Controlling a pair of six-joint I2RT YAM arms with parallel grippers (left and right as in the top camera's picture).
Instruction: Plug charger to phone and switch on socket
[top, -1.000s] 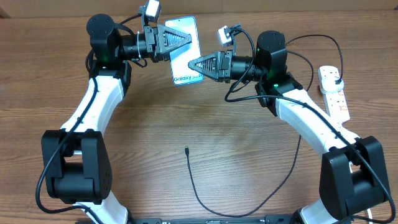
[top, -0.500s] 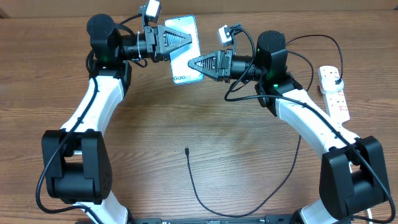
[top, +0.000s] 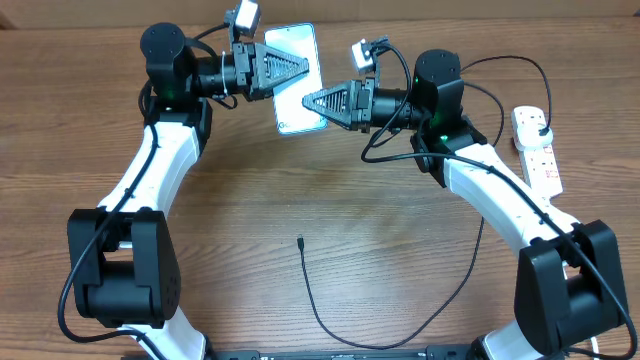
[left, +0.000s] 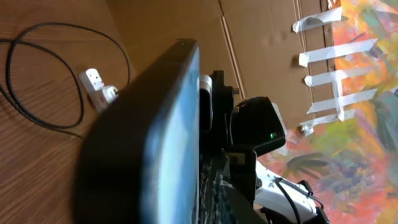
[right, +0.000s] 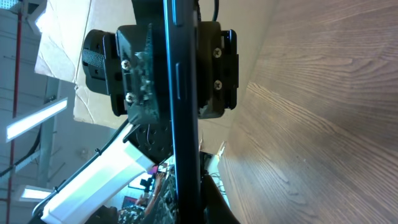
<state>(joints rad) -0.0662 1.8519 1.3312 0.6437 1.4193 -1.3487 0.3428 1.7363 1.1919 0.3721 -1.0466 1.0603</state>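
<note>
Change: the "Galaxy S24" lettering on the phone (top: 290, 112) was readable at its lower edge a second ago and half hidden half a second ago. It no longer shows from overhead.
Unchanged: both arms, the charger (top: 304, 268) and the socket (top: 540, 160) lie where they were.
Phone: held off the table (top: 300, 190) at the far middle, between the two grippers, with its screen still facing the overhead camera.
Right gripper (top: 306, 100): the jaws are nearly closed and pinch the phone's thin body from the right. In the right wrist view the phone (right: 183, 93) runs edge-on straight between the fingers.
Left gripper (top: 303, 63): reaches in from the left, its finger lying across the upper screen. The phone's edge (left: 168, 137) fills the left wrist view, so I cannot tell whether the jaws clamp it.
Charger: loose on the near table, with its small tip pointing away and well apart from the phone.
Socket: at the right edge, beside the right arm.
</note>
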